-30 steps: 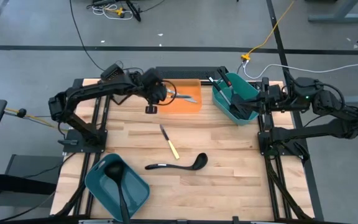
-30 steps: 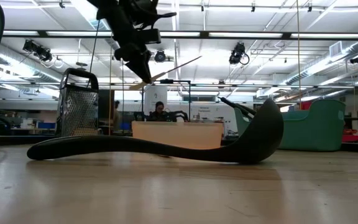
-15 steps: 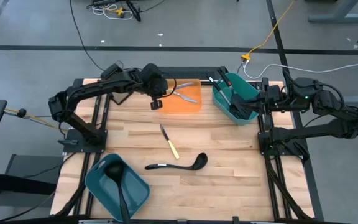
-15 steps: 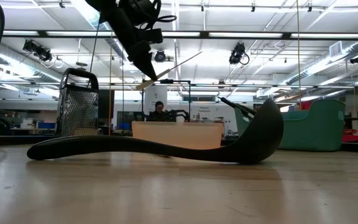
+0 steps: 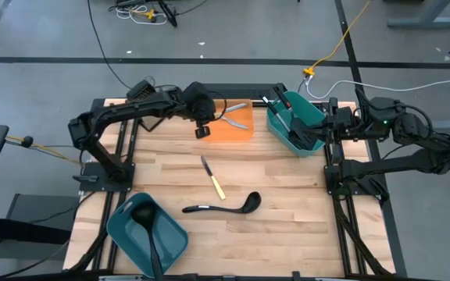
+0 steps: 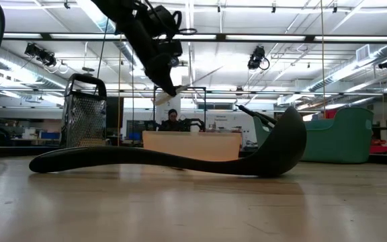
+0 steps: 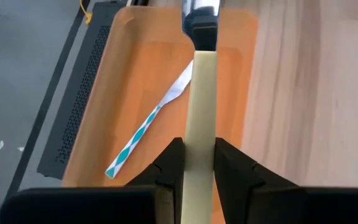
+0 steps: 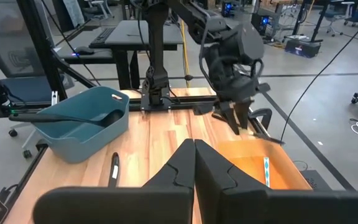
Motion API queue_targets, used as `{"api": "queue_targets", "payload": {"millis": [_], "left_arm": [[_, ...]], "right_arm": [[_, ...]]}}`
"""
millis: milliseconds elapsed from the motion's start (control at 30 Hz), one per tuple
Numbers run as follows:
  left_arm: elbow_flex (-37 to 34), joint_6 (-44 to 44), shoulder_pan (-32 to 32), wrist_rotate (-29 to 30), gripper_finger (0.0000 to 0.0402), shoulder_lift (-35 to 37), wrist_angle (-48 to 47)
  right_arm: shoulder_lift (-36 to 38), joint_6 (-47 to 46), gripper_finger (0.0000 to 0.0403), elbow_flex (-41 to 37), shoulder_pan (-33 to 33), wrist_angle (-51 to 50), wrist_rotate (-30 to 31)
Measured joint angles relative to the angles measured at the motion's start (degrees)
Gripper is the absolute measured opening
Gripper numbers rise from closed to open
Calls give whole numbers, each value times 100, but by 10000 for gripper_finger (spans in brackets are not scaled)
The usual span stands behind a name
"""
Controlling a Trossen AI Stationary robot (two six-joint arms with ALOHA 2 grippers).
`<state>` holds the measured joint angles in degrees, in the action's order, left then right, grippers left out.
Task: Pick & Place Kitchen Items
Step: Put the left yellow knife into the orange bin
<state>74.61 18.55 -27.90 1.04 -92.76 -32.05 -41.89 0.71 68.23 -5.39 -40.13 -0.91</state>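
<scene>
Pale yellow-handled utensil (image 7: 199,118) is clamped between the fingers of the left gripper (image 5: 203,125) and held in the air over the orange tray (image 5: 244,125), on which a teal-patterned knife (image 7: 146,124) lies. Nearer the front of the table than the tray, a yellow-handled knife (image 5: 212,179) and a black ladle (image 5: 226,206) lie on the wood. Beside the tray, the right gripper (image 5: 312,131) is kept closed and empty by a teal bin (image 5: 311,113).

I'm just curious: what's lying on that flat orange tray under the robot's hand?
On the orange tray lies one teal-and-white patterned utensil. The pale-handled piece in the left gripper covers a strip of tray, hiding anything beneath.
</scene>
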Motion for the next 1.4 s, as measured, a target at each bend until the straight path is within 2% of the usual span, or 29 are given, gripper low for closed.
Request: {"api": "queue_targets", "payload": {"millis": [500, 1200, 1400], "left_arm": [[0, -603, -133, -61, 71, -747, 505], [0, -1281, -146, -15, 70, -784, 572], [-2, -1645, -151, -67, 69, -1159, 556]], "right_arm": [[0, 127, 5, 0, 0, -34, -7], [0, 131, 5, 0, 1, -124, -17], [-1, 131, 5, 0, 0, -124, -17]]}}
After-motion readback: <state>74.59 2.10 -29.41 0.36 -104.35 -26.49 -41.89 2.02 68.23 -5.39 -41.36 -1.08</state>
